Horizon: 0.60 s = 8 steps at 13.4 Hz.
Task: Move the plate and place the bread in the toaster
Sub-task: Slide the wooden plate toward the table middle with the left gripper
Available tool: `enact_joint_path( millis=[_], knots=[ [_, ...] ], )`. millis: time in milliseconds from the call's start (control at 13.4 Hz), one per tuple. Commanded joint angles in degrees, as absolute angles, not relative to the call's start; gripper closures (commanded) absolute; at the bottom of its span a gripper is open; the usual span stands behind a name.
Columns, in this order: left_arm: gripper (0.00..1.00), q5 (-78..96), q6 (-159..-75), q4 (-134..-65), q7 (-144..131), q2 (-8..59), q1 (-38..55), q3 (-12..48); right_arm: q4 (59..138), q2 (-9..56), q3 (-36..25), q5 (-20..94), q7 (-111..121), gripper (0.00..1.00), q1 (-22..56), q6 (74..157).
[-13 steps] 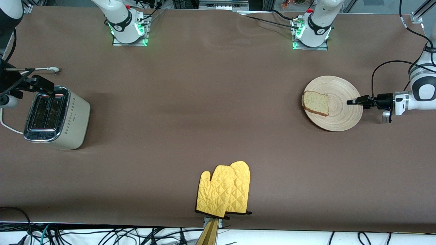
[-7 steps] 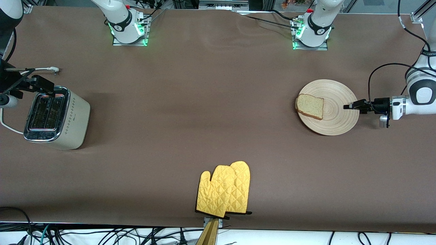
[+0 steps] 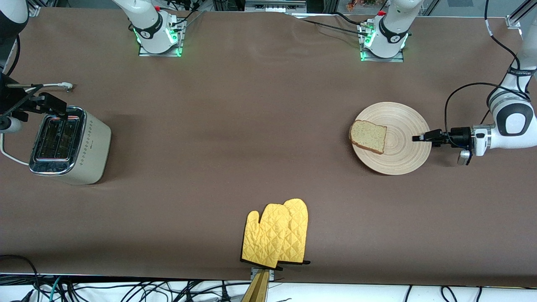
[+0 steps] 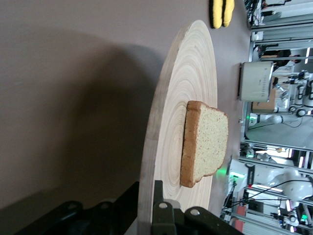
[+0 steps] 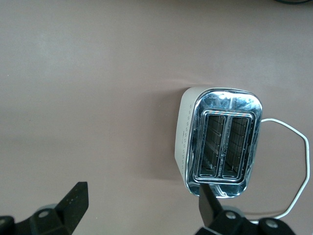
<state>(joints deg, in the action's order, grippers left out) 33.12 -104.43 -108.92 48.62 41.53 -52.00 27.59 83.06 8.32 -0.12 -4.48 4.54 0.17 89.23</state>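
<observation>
The round wooden plate lies toward the left arm's end of the table. The bread rests flat on the plate's side toward the right arm's end. My left gripper is shut on the plate's rim; in the left wrist view one finger sits under the plate and one on top, near the bread, with the left gripper pinching the edge. The cream toaster stands at the right arm's end. My right gripper hangs open above the table beside the toaster, holding nothing.
A pair of yellow oven mitts lies near the table edge closest to the front camera, midway along it. The toaster's white cord trails on the table toward the robots' bases. Brown cloth covers the table between plate and toaster.
The left gripper has carried the plate with the bread on it toward the right arm's end and nearer to the front camera. The right arm has not moved.
</observation>
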Motion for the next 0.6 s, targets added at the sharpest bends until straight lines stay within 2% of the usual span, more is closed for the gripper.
enact_joint_path(
  millis=[0, 372, 521],
  knots=[
    [1.00, 38.8, -102.7, -108.5, 45.8, 41.0, -48.4, 28.8, 81.7, 8.8, -0.4, -4.3, 4.6, 0.00, -0.4, 88.8],
    [1.00, 52.3, -108.1, -110.7, 38.8, 33.5, -27.5, 25.1, 81.7, 8.8, -0.4, -4.2, 4.6, 0.00, -0.4, 88.8],
    [1.00, 58.9, -114.9, -111.8, 38.8, 32.5, -18.6, 23.4, 81.7, 8.8, -0.4, -4.7, 4.6, 0.00, -0.4, 88.8]
  ],
)
